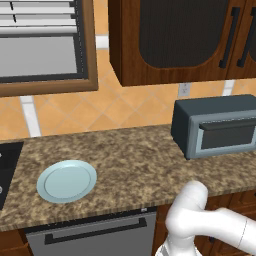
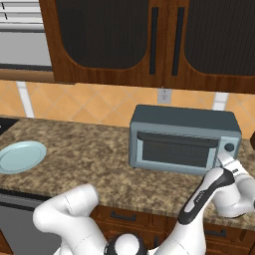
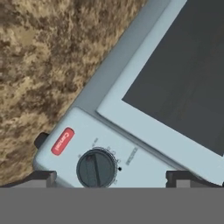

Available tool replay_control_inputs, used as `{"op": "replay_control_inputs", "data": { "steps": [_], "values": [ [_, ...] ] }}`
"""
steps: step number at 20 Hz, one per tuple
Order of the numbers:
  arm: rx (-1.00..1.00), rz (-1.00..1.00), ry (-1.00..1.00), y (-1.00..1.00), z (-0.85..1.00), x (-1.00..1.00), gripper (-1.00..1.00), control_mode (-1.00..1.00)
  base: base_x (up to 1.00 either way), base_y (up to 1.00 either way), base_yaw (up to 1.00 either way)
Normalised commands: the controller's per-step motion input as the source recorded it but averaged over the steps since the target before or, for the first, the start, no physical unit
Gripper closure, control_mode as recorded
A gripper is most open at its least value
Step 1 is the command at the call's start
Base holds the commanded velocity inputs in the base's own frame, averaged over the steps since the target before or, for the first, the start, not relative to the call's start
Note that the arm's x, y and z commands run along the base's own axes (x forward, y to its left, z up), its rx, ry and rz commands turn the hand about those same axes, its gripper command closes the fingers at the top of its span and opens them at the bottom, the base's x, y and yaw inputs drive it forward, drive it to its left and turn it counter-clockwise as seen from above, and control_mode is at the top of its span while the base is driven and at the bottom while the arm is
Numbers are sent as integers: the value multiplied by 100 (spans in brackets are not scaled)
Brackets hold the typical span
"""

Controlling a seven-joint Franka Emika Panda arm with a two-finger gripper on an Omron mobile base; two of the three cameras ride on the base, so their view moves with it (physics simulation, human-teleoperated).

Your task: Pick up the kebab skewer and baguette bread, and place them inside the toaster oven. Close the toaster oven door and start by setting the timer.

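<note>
Right base view, left to right: a pale blue plate (image 2: 21, 156) lies on the granite counter (image 2: 84, 154); the toaster oven (image 2: 183, 139) stands mid-counter, its door (image 2: 177, 150) closed; the gripper (image 2: 222, 160), fingers spread and empty, hovers at the timer knob (image 3: 96, 168).
</note>
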Motion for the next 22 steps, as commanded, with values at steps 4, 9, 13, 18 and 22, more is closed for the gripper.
{"op": "replay_control_inputs", "data": {
  "steps": [4, 9, 13, 18, 22],
  "values": [
    [-4, 0, -1, 1, -1, 4, -100, -100, 0, 0, 0],
    [-4, 0, 0, 3, -4, 15, -100, -100, 0, 0, 0],
    [-3, 0, 0, 1, -12, 15, -100, -100, 0, 0, 0],
    [-1, 0, 0, -1, -14, 11, -100, -100, 0, 0, 0],
    [0, 0, 0, 0, -16, 21, -100, -100, 0, 0, 0]
  ]
}}
